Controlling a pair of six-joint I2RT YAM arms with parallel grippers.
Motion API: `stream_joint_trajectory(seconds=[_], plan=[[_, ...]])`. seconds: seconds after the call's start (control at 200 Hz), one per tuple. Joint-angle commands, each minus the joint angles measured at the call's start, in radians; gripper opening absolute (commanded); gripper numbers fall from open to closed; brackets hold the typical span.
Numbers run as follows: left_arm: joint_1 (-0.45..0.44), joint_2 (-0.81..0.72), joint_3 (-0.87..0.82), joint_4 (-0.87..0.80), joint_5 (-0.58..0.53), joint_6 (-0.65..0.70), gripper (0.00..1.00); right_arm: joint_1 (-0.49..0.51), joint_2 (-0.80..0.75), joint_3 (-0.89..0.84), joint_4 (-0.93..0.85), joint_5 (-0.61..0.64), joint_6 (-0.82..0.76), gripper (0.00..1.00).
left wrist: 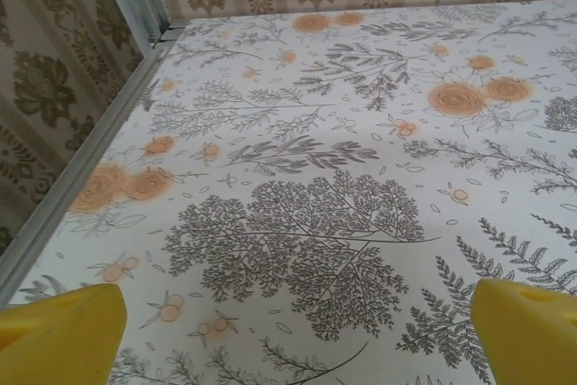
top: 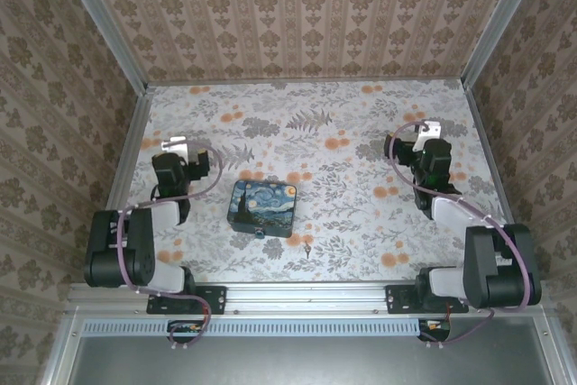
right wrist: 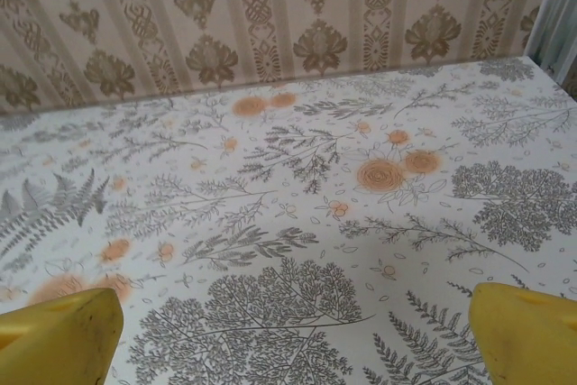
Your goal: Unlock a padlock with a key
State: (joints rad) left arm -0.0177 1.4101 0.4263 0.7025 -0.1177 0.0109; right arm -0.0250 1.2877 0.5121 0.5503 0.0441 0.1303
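Yellow fingers [left wrist: 63,326]: spread wide on the left hand [left wrist: 297,335]; nothing is held.
Right hand [right wrist: 297,335]: opened wide too, nothing gripped.
Tabletop [top: 361,178]: printed with flowers.
Blue box [top: 263,206]: set between the arms.
Padlock [top: 261,233]: seen at the box's near edge.
Key [top: 307,246]: laid near the box, apart from it.

Left arm [top: 135,241], right arm [top: 491,263]: matched pair. Links black and light grey; joint housings black. Purple cable [top: 217,167] looped along each. White wrist block [top: 174,143] at the end farthest from the aluminium rail [top: 306,299]. Black base plates [top: 203,297] bolted onto that rail. Fingertips [left wrist: 59,331] yellow, blunt, wedge-shaped.
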Motion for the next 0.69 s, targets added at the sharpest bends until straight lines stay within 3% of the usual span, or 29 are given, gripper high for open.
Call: stream_joint_trajectory(seconds=[0.0, 0.185, 0.345, 0.51, 0.69], plan=[[0.006, -0.081, 0.077, -0.213, -0.064, -0.06, 1.0, -0.025, -0.052, 0.038, -0.148, -0.052, 0.122, 0.99], [0.007, -0.187, 0.222, -0.604, -0.096, -0.276, 1.0, -0.016, -0.074, 0.099, -0.27, -0.304, 0.343, 0.99], [0.008, -0.205, 0.319, -0.876, 0.071, -0.406, 1.0, 0.072, 0.023, 0.221, -0.479, -0.434, 0.413, 0.88], [-0.01, -0.21, 0.318, -0.969, 0.259, -0.489, 1.0, 0.246, 0.096, 0.261, -0.514, -0.473, 0.503, 0.84], [-0.106, -0.226, 0.285, -0.983, 0.333, -0.532, 1.0, 0.435, 0.185, 0.265, -0.507, -0.499, 0.573, 0.79]])
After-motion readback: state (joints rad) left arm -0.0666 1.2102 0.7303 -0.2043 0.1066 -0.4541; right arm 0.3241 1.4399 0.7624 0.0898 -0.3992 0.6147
